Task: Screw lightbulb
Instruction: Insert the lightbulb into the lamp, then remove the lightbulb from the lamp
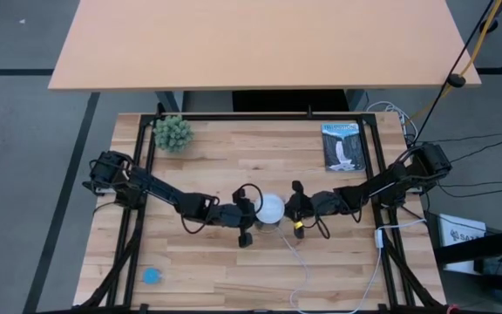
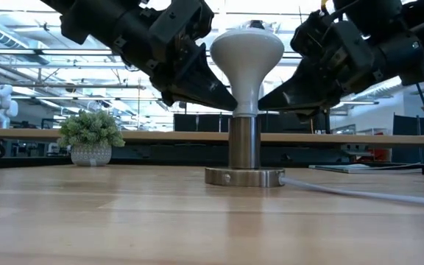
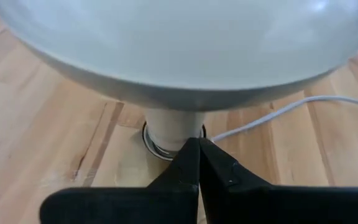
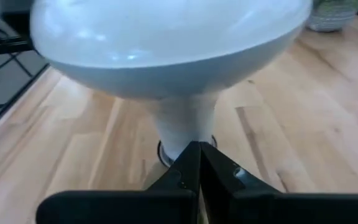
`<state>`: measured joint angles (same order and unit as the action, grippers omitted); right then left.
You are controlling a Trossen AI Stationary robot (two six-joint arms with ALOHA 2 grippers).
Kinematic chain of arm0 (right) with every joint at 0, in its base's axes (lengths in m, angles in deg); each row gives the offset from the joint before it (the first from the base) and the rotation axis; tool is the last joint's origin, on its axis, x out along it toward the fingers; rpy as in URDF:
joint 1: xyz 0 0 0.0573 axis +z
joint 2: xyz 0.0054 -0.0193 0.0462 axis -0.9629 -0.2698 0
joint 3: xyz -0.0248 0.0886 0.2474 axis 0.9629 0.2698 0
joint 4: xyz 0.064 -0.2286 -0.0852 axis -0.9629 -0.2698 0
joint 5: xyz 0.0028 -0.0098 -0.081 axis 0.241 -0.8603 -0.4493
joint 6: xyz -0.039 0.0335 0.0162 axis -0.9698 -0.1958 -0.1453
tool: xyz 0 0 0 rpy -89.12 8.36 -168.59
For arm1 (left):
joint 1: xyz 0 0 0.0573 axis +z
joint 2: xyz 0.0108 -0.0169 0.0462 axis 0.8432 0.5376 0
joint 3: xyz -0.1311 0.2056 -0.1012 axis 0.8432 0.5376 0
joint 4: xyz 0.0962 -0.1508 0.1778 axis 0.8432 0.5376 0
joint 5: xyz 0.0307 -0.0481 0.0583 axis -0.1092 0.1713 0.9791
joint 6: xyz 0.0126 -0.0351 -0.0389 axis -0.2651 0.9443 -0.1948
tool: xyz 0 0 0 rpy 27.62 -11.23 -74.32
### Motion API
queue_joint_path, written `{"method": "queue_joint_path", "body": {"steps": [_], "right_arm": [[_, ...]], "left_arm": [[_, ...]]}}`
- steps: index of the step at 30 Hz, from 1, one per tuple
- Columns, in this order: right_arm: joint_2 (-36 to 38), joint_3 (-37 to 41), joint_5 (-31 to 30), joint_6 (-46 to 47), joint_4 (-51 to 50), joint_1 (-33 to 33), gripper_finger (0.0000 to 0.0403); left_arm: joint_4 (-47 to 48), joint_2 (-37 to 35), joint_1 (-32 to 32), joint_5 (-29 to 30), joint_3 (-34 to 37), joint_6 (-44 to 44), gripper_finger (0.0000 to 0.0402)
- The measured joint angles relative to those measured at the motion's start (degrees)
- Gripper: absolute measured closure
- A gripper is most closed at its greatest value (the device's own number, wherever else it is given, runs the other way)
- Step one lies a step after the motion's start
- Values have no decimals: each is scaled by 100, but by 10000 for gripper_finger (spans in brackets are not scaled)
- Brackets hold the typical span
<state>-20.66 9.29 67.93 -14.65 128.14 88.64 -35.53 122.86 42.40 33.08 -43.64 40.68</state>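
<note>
The white lightbulb (image 1: 271, 208) stands upright, dome up, with its neck in the metal socket cylinder (image 2: 244, 143), which stands on a round base disc (image 2: 244, 177) at the table's middle. My left gripper (image 2: 227, 104) is shut, slanting down at the bulb's neck from the table's left. My right gripper (image 2: 265, 101) is shut, slanting down at the neck from the table's right. Both tips stand under the dome, just above the socket's top. My left gripper's shut tip (image 3: 194, 144) stands against the bulb's neck (image 3: 173, 124) just above the socket, slanting down from the table's left; the low view shows no gap. My right gripper's shut tip (image 4: 194, 146) stands against the opposite side of the neck (image 4: 182, 127), slanting down from the table's right.
A white cord (image 1: 303, 262) runs from the socket base toward the table's near right. A small potted plant (image 1: 172, 133) stands at the far left, a booklet (image 1: 344, 146) lies at the far right, and a small blue thing (image 1: 152, 276) lies near the front left.
</note>
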Motion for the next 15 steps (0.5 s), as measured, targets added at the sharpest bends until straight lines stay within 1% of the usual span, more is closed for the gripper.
{"method": "queue_joint_path", "body": {"steps": [5, 9, 12, 15], "right_arm": [[2, 2, 414, 4, -8, 8, 403], [2, 0, 964, -1, 106, 15, 403], [2, 0, 1494, -37, 148, 15, 403], [2, 0, 1758, -29, 138, 15, 403]], "left_arm": [[66, 0, -3, 222, 4, -7, 401], [120, 0, 10, 498, 4, 1, 402], [147, 0, 9, 740, 2, 3, 401], [158, 0, 4, 763, 4, 43, 402]]}}
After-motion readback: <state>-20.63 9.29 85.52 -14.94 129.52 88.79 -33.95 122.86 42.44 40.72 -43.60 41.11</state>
